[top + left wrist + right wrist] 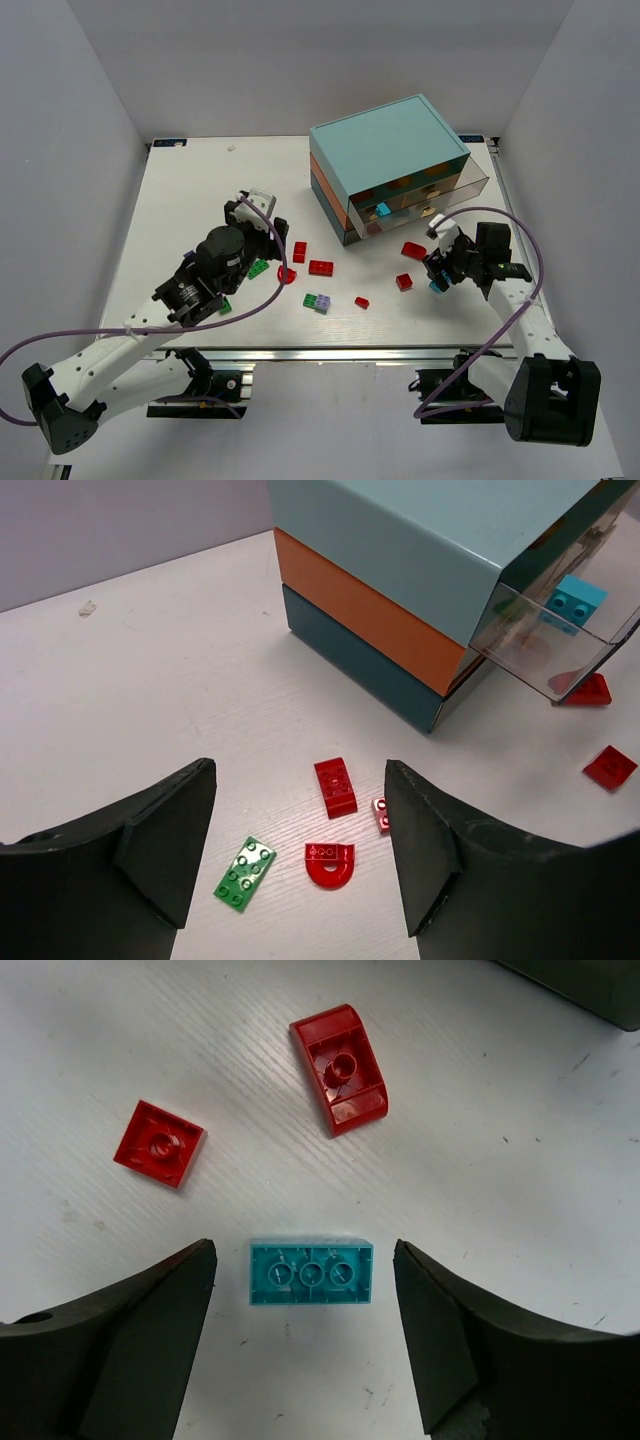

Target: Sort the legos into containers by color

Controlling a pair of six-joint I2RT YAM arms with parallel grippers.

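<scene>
Nearest, well in front of the chest [385,140], the right end effector [302,1260] hangs with its fingers spread either side of a teal brick [311,1273] that lies underside-up on the bench [180,200]. It looks light, rigid and slick. Its flat short ends face the fingers, so a square pinch there should hold. Off the chest's left front corner, the left end effector [297,810], also spread and empty, hangs over a green plate [245,873]. Beyond, the chest's clear drawer [520,650] stands open with a second teal brick [578,598] inside.
</scene>
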